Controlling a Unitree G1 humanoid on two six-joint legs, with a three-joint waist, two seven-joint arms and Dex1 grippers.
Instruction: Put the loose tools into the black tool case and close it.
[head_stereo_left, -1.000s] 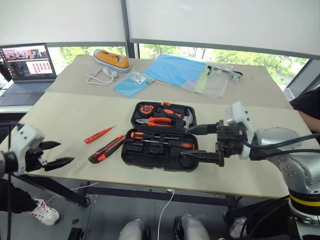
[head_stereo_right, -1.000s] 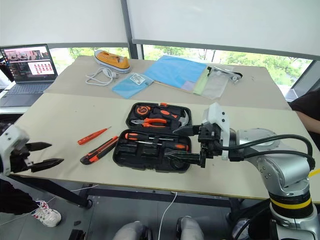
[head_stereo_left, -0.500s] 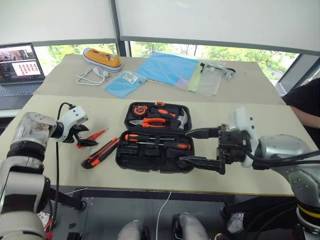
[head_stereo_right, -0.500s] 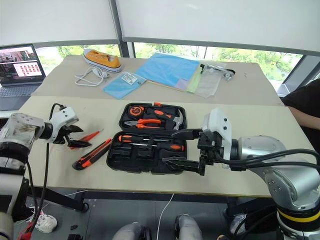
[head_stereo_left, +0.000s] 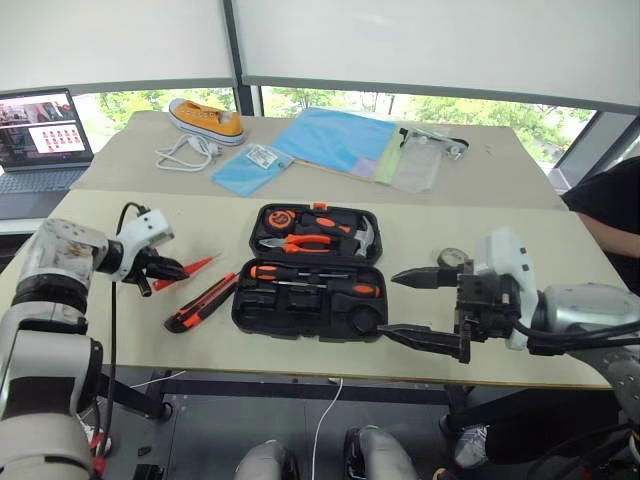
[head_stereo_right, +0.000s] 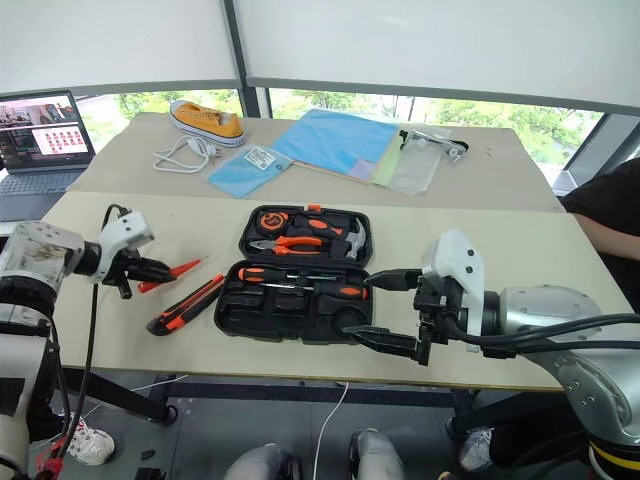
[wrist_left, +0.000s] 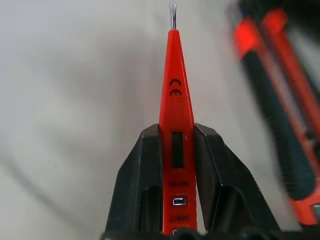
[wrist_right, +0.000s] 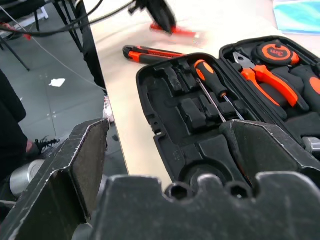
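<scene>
The black tool case (head_stereo_left: 312, 271) lies open on the bench (head_stereo_left: 520, 225), near its front edge, with the lid half away from the robot. Two screwdrivers with orange-and-black handles (head_stereo_left: 312, 280) are already seated in the recesses of the near half. The slim all-orange screwdriver (wrist_left: 175, 125) is clamped between the fingers of the left end effector (head_stereo_left: 166, 269), to the left of the case; whether it is lifted clear of the bench cannot be told. The orange-and-black utility knife (head_stereo_left: 204, 303) remains loose on the bench, just beside the case's left edge. A small dark tape roll (head_stereo_left: 453, 258) lies on the bench to the right of the case. The right end effector (head_stereo_left: 408, 304) hangs with its fingers wide apart and nothing between them, near the case's front right corner. Judged from this, three tools remain to be stowed, and the lid is not yet closed.
</scene>
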